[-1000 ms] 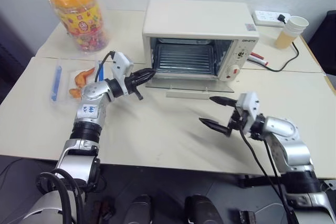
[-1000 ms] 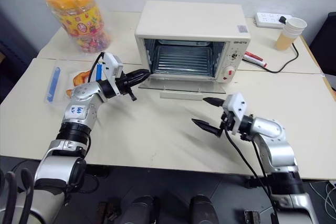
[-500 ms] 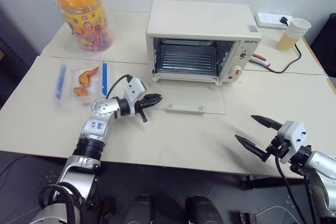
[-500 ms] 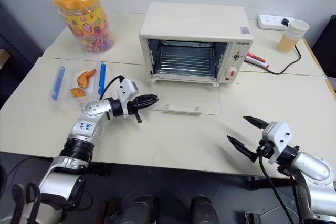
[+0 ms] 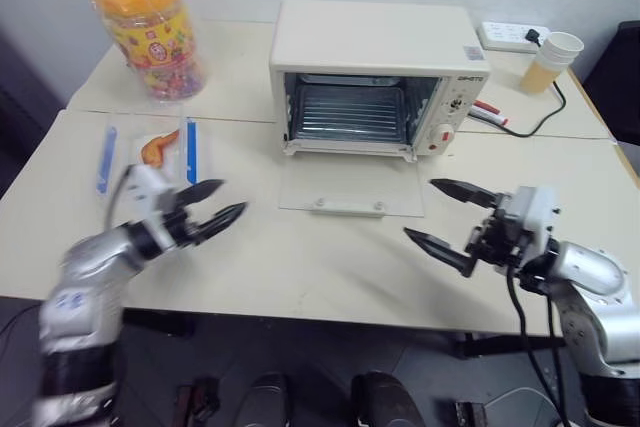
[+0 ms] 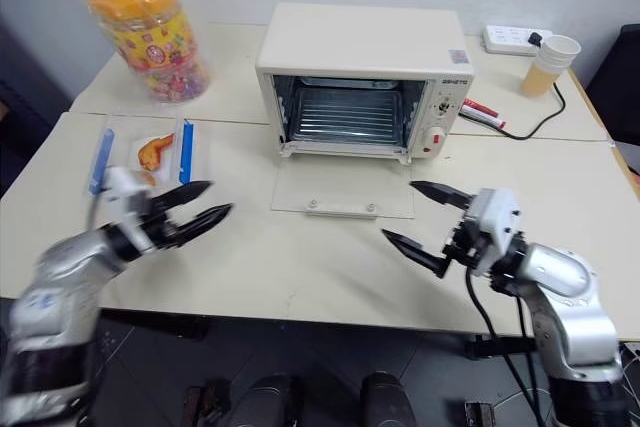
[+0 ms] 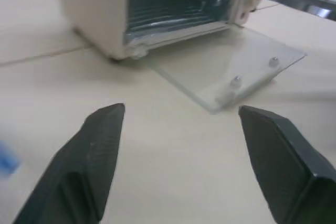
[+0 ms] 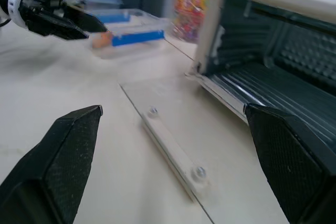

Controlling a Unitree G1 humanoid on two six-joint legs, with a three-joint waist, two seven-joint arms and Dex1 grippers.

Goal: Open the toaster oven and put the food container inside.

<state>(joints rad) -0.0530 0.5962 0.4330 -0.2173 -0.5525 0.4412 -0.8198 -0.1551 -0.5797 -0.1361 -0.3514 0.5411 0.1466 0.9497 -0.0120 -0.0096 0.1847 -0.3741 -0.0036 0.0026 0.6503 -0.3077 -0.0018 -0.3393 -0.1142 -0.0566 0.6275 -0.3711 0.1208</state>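
While the toaster oven (image 5: 375, 82) stands at the far centre of the surface (image 5: 300, 257) with its glass door (image 5: 350, 187) dropped flat, we see the food container (image 5: 150, 152) at left, just beyond the left gripper (image 5: 218, 209), both grippers' fingers spread and empty, the right gripper (image 5: 445, 217) near right.

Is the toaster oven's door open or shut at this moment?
Open. The toaster oven has its glass door lying flat on the table, and the wire rack inside is exposed.

orange-lidded snack jar (image 5: 148, 29), paper cup (image 5: 553, 60), white power strip (image 5: 510, 36), table (image 5: 320, 257)
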